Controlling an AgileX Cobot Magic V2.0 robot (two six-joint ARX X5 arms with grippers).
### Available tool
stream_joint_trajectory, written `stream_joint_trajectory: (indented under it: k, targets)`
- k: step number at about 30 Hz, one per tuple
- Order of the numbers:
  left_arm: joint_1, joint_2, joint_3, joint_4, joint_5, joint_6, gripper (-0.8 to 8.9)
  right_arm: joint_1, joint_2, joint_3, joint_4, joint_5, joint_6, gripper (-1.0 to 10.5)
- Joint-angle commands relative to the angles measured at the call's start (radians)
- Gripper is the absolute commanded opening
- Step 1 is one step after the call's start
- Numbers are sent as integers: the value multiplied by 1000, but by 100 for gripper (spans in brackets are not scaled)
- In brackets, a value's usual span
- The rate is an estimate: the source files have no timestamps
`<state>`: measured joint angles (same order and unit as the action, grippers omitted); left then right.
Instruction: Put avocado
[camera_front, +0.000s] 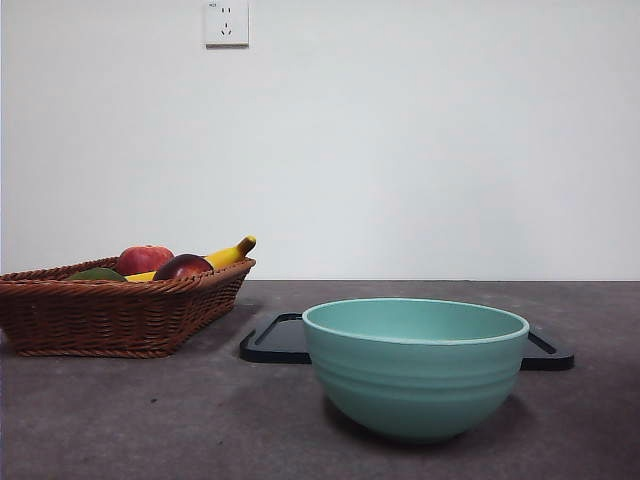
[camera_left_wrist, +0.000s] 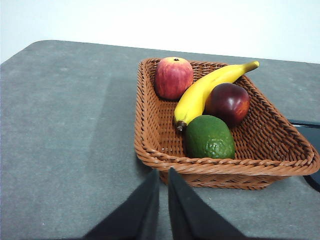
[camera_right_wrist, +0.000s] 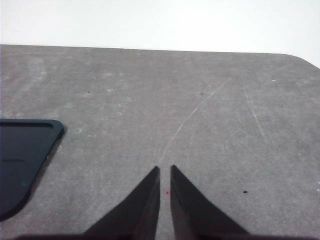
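Note:
The avocado (camera_left_wrist: 210, 137), dull dark green with bumpy skin, lies in the brown wicker basket (camera_left_wrist: 150, 150) at the end nearest my left gripper (camera_left_wrist: 163, 176). In the front view only its top (camera_front: 97, 274) shows over the basket rim (camera_front: 120, 285). My left gripper hangs above the table just short of the basket, jaws shut and holding nothing. My right gripper (camera_right_wrist: 165, 172) is shut too, over bare grey table beside the black tray (camera_right_wrist: 22, 160). Neither arm shows in the front view.
In the basket with the avocado lie a red apple (camera_left_wrist: 173, 77), a banana (camera_left_wrist: 205, 90) and a dark red-purple fruit (camera_left_wrist: 228, 102). A teal bowl (camera_front: 415, 365) stands front and centre, with the black tray (camera_front: 275, 340) behind it.

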<state>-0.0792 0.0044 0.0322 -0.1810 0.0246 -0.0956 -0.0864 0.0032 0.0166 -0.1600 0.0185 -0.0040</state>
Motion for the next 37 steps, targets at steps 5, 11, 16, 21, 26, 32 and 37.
stream_joint_trajectory:
  k: [5,11,16,21,26,32,37]
  targets:
    - [-1,-1,-21,31,-2,-73,26,-1,0,-5,50,-2,-3,31]
    - [-1,-1,-21,47,-2,-79,15,-1,0,-5,121,-76,124,30]
    - [-1,-1,-3,47,-2,-74,15,-1,0,2,131,-80,244,11]
    - [-1,6,53,47,-3,-74,15,-1,2,68,129,-81,289,11]
    - [-1,61,145,42,-3,-82,15,-1,53,162,95,-80,299,11]
    - [-3,180,289,19,2,-81,15,-1,187,319,43,-190,304,11]
    - [-16,272,432,-72,3,-81,15,-1,330,490,-68,-369,304,11]
